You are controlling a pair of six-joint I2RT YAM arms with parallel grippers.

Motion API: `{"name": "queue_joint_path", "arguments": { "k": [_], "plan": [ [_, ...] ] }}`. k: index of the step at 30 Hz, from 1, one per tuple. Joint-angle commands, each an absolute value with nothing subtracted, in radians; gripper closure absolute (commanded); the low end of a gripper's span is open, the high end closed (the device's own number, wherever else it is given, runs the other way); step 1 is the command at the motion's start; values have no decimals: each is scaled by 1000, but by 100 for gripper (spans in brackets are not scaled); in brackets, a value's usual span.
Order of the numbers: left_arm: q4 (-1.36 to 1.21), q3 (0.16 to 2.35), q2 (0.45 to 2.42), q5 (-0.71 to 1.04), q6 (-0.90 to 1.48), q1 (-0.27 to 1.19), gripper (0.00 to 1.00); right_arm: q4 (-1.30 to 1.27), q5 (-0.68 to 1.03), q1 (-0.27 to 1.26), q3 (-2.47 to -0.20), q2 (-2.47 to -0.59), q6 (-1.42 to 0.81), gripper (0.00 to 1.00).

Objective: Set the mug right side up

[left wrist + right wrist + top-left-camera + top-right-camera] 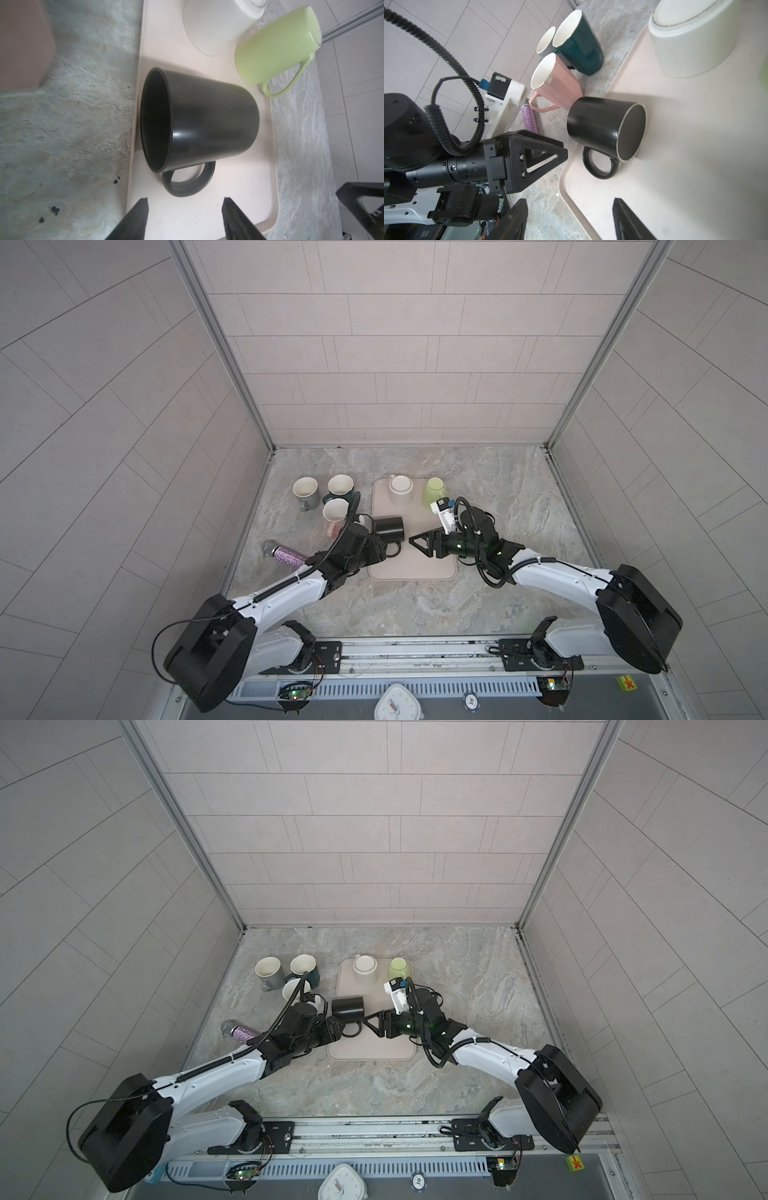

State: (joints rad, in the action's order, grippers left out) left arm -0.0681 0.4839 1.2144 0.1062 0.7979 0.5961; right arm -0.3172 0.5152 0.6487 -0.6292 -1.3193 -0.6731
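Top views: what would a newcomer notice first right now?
The black mug lies on its side at the left edge of the beige mat, handle toward the robot. The left gripper and right gripper flank it, both open and empty. Behind it, a white mug and a green mug stand upside down.

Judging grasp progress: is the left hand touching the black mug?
Apart. The left wrist view shows bare mat between the fingertips of the left hand and the handle of the black mug.
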Motion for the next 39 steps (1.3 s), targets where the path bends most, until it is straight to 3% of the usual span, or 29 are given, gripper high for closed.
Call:
{"name": "queue_joint_path", "arguments": {
  "k": [1, 20, 23, 39],
  "plan": [
    [-124, 499, 1261, 172, 832, 592, 39, -233, 500, 643, -592, -1260, -645, 34],
    [-209, 509, 1379, 158, 852, 595, 48, -112, 439, 610, -496, -1046, -618, 33],
    [-224, 512, 1388, 152, 844, 596, 52, -104, 438, 607, -492, -1030, -616, 33],
    [-257, 531, 1485, 122, 821, 595, 55, -79, 426, 601, -484, -998, -604, 33]
  ]
}}
